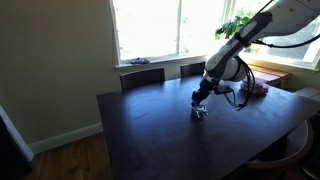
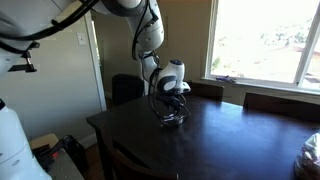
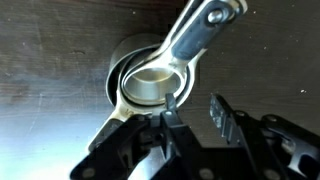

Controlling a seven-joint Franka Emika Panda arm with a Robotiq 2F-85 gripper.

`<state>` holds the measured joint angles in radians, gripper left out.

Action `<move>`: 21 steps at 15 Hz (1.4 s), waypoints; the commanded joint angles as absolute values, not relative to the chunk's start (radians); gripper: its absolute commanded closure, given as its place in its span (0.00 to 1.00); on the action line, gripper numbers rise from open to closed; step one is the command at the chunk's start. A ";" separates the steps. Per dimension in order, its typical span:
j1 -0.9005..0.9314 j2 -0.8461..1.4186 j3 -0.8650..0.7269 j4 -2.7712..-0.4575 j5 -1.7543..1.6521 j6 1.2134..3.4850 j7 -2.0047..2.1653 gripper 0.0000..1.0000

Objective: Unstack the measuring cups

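Note:
The measuring cups (image 3: 150, 82) are small shiny silvery cups nested together on the dark wooden table, with handles fanning out toward the upper right (image 3: 195, 35) and lower left. In both exterior views they show as a tiny glint (image 1: 200, 113) under the gripper (image 2: 172, 119). My gripper (image 3: 196, 108) is low over the table right beside the stack, with its fingers apart. One finger is at the near rim of the cups and the other is over bare table. Nothing is between the fingers. The gripper also shows in both exterior views (image 1: 202, 100) (image 2: 172, 102).
The dark table (image 1: 150, 135) (image 2: 240, 140) stands by bright windows. Chairs (image 1: 142, 76) line its far side. A flat pinkish stack (image 1: 258, 90) lies near the table's far end, and a plant (image 1: 240, 25) is by the window. A pale crinkled object (image 2: 310, 155) sits at a table edge.

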<state>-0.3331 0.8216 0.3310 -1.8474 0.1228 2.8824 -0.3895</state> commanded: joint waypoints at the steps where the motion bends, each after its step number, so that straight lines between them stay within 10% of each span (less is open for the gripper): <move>1: -0.353 0.773 0.343 -1.890 0.124 2.804 -0.402 0.27; 6: -0.334 0.724 0.310 -1.918 0.134 2.750 -0.378 0.01; 21: -0.199 0.719 0.197 -1.823 0.165 2.527 -0.252 0.00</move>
<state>-0.2206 0.7210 0.2190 -1.8253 0.1400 2.5302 -0.2361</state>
